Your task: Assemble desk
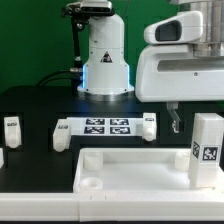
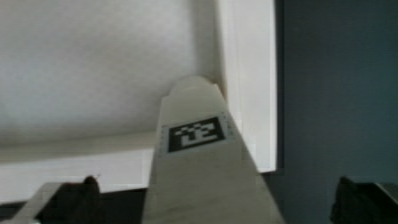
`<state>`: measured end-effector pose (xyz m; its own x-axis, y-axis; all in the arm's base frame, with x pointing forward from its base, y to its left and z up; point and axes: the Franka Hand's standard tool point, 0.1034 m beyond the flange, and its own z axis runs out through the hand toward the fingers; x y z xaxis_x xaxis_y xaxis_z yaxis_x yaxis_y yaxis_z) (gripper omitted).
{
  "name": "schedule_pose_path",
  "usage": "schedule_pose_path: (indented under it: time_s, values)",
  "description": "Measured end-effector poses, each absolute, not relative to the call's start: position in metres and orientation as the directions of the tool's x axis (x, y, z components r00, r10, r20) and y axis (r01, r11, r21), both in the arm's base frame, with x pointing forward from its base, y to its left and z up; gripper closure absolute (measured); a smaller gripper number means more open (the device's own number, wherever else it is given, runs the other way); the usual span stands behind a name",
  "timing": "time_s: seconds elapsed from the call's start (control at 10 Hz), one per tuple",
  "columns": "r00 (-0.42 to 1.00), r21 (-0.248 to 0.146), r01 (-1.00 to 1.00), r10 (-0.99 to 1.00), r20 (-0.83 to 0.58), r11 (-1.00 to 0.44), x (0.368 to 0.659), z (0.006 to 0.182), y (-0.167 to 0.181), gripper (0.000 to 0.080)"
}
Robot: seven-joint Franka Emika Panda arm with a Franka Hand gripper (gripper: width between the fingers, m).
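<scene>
The white desk panel point(image 1: 130, 172) lies flat at the front of the black table, rim up, with a round corner hole point(image 1: 88, 184). One white leg point(image 1: 207, 150) with a tag stands upright at the panel's corner on the exterior view's right. My gripper point(image 1: 190, 122) hangs just above and behind it, with one dark finger point(image 1: 175, 124) showing. In the wrist view the leg point(image 2: 205, 150) rises between my open gripper point(image 2: 214, 205). The dark fingers point(image 2: 71, 203) stand clear of the leg on both sides. The panel point(image 2: 107, 70) fills the left part of the background.
The marker board point(image 1: 105, 127) lies behind the panel. Loose white legs lie at its ends point(image 1: 62, 135) point(image 1: 148, 125), and another point(image 1: 12, 127) is at the exterior view's far left. The robot base point(image 1: 105, 60) stands at the back.
</scene>
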<state>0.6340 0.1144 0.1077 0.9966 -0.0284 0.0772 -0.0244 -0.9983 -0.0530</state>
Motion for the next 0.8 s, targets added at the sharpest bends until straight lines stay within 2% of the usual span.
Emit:
schedule_pose_path:
  time_s: [0.2, 0.4, 0.5, 0.6, 0.8]
  values:
    - [0.993, -0.059, -0.088, -0.092, 0.072, -0.994, 0.6337, 0.107, 0.1149, 0.0151]
    - [0.976, -0.068, -0.203, -0.207, 0.064, -0.977, 0.6335, 0.1067, 0.1151, 0.0431]
    - [0.956, -0.072, -0.284, -0.288, 0.058, -0.956, 0.6333, 0.1064, 0.1144, 0.0431]
    - [0.919, -0.077, -0.388, -0.392, 0.05, -0.919, 0.6333, 0.1067, 0.1148, 0.0515]
    - [0.71, -0.088, -0.701, -0.705, 0.008, -0.707, 0.6322, 0.1074, 0.1161, 0.0515]
